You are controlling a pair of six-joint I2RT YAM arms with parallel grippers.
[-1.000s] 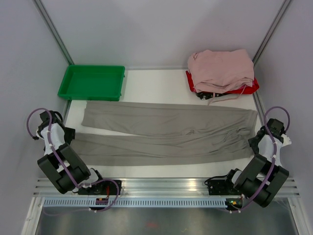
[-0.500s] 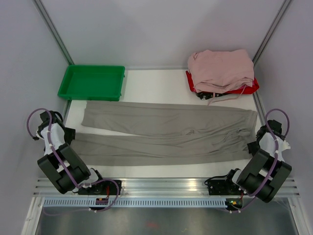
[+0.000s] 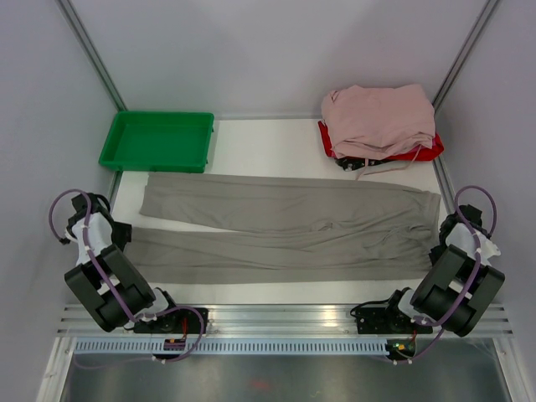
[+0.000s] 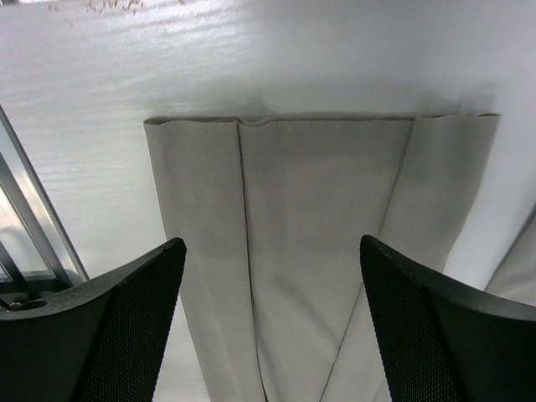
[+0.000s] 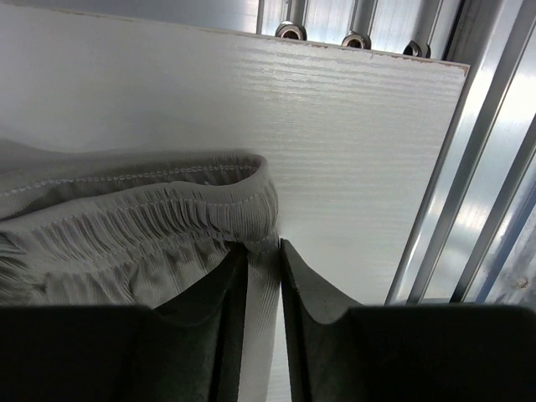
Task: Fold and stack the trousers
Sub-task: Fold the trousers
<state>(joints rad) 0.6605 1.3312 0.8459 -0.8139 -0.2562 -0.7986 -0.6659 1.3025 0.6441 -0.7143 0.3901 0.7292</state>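
- Trousers (image 3: 285, 230): taupe, spread flat across the white table (image 3: 268, 151) through the middle of the overhead view. The waistband is at the right and the two leg hems are at the left. The legs lie slightly splayed, the farther one angled toward the upper left.
- Left gripper (image 4: 272, 251): jaws wide apart, straddling the near leg just short of its hem (image 4: 318, 121) and holding nothing.
- Right gripper (image 5: 261, 251): fingers close together with a narrow slit between them, set at the corner of the gathered elastic waistband (image 5: 142, 213). Whether cloth is pinched cannot be told.
- Surroundings: green tray (image 3: 155, 138) at upper left; pile of pink garments (image 3: 378, 117) at upper right. Both lie apart from the trousers.
- Hazard 1: the right fingers sit at the very edge of the waistband, so a thin bite may slip off the elastic when lifted.
- Hazard 2: a grip taking only the top layer would let the lower layer sag and spoil the fold.
- Hazard 3: the left jaws frame one leg only, so the farther leg may be left behind or dragged askew.
- Hazard 4: unequal lifts at the two ends would skew the crease.
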